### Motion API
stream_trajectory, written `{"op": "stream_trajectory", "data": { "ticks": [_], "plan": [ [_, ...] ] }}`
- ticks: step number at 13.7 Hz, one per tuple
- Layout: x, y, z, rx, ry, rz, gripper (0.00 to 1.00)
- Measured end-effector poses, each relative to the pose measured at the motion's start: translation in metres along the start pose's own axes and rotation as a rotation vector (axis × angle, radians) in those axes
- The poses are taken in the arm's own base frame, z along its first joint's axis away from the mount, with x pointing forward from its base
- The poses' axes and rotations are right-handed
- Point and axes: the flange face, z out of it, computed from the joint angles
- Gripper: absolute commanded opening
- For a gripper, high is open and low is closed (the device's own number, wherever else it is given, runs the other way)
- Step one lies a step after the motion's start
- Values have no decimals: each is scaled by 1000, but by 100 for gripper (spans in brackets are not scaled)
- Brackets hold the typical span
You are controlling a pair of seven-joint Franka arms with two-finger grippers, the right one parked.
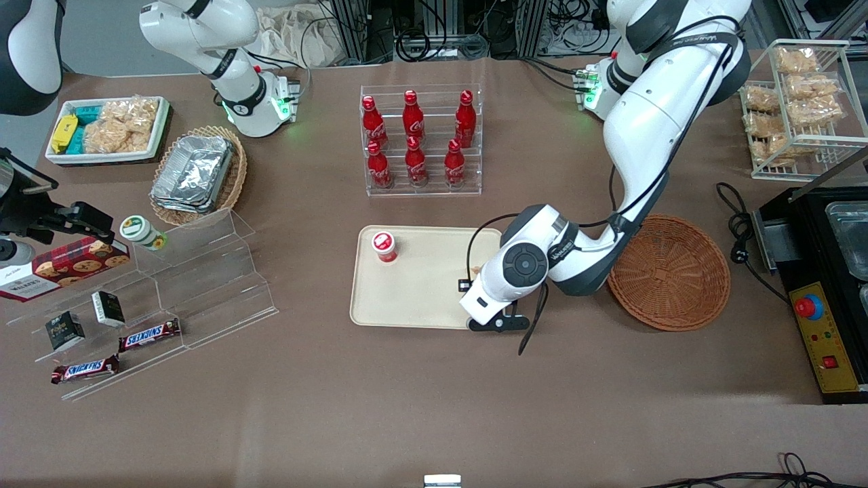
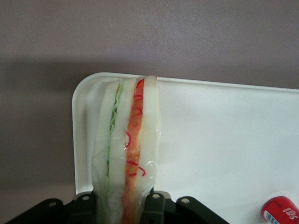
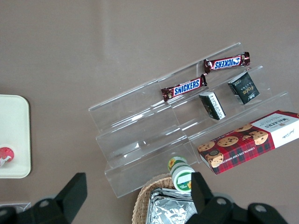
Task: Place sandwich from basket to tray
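While the gripper (image 2: pixel 126 207) hangs over the corner of the tray (image 1: pixel 413 305) that lies nearest the basket (image 1: pixel 671 271) and toward the front camera, its two fingers (image 2: pixel 156 205) are clamped on the sandwich (image 2: pixel 128 149). In the wrist view the sandwich sticks out from between the fingers, its layered edge showing: pale bread, a green strip, then orange-red filling under clear wrap. It is held over the tray's rounded corner; whether it touches the tray surface I cannot tell. From the front, the white arm (image 1: pixel 542 264) hides nearly all of the sandwich.

On the tray, well apart from the gripper, stands a red can (image 1: pixel 384 246), close to the tray edge nearest the bottle rack (image 1: pixel 420 139). The round brown woven basket sits beside the tray, toward the working arm's end of the table, with nothing visible in it. Toward the parked arm's end stand clear stepped shelves (image 1: pixel 203 285) with chocolate bars (image 1: pixel 149 334), and an oval basket of foil containers (image 1: pixel 196 173).
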Motion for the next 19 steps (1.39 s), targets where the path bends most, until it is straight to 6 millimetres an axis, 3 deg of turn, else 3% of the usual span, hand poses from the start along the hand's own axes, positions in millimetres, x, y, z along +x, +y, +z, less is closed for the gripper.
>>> {"op": "stream_trajectory", "data": {
  "ticks": [4,6,8,12,17,19],
  "plan": [
    [-1,5,-4,-1,7,8,100],
    [1,3,-16,20,1,4,100],
    [-1,-7,-42,94,-27,-14,100],
    [-4,-51,-118,181,17,-82,100],
    [-67,-94,-141,262,14,-90,100],
    [-88,-110,-159,253,9,-66,100]
  ]
}}
